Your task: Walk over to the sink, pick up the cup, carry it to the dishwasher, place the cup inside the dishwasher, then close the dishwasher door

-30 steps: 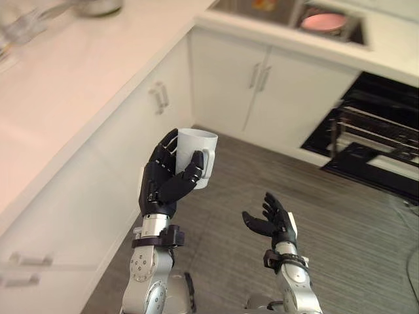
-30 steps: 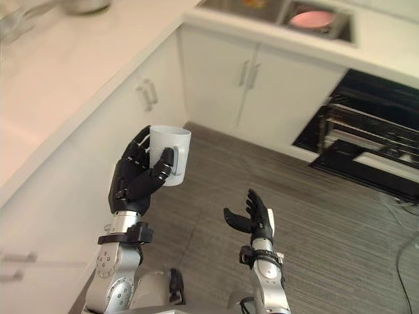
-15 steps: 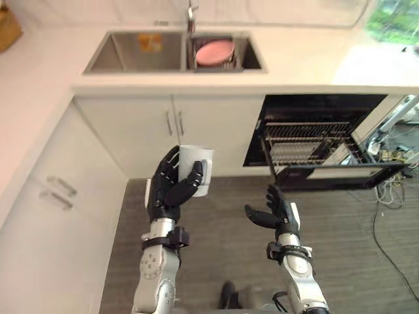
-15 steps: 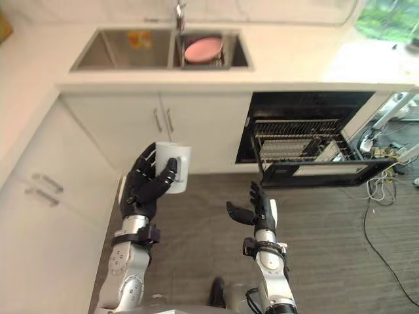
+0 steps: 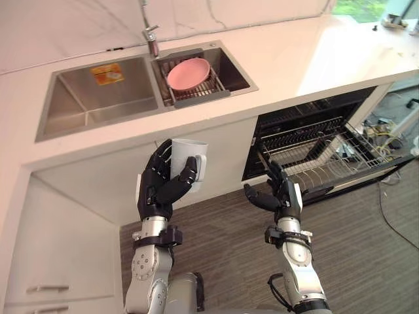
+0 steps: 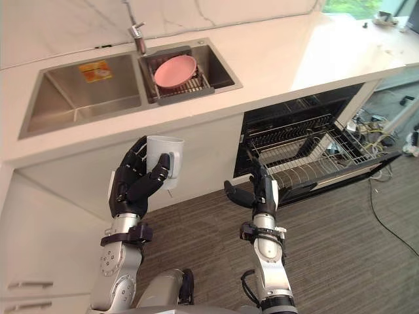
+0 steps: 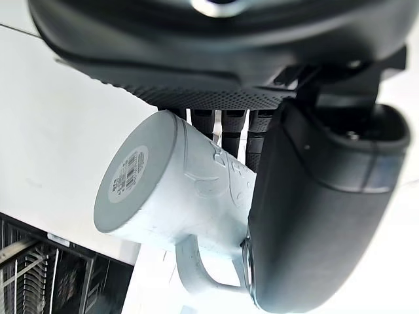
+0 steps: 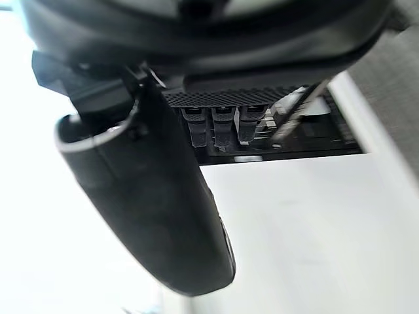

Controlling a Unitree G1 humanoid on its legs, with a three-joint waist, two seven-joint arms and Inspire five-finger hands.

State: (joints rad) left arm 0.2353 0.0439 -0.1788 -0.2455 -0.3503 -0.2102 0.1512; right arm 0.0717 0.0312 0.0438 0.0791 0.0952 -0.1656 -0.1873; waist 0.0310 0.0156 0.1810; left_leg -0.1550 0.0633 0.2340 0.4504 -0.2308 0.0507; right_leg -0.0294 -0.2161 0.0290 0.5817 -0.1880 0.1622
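Note:
My left hand (image 5: 162, 186) is shut on a white cup (image 5: 192, 159), held upright in front of the white cabinet below the sink (image 5: 98, 98). In the left wrist view the cup (image 7: 170, 190) lies across the palm with its handle by the thumb (image 7: 314, 216). To the right the dishwasher (image 5: 308, 124) stands open, its door (image 5: 366, 171) down and a wire rack (image 5: 327, 154) pulled out. Level with the dishwasher's left edge, my right hand (image 5: 278, 195) hangs open and holds nothing.
A pink plate (image 5: 188, 72) rests on a rack in the sink's right basin, below the tap (image 5: 150, 31). White worktop (image 5: 314, 52) runs right above the dishwasher. Cables (image 5: 383, 127) lie on the floor at far right. Grey wood floor (image 5: 366, 248) stretches before the dishwasher.
The camera has swung round, so the sink now sits lower and further left and the dishwasher closer at right. The left hand keeps the cup; the right hand stays open.

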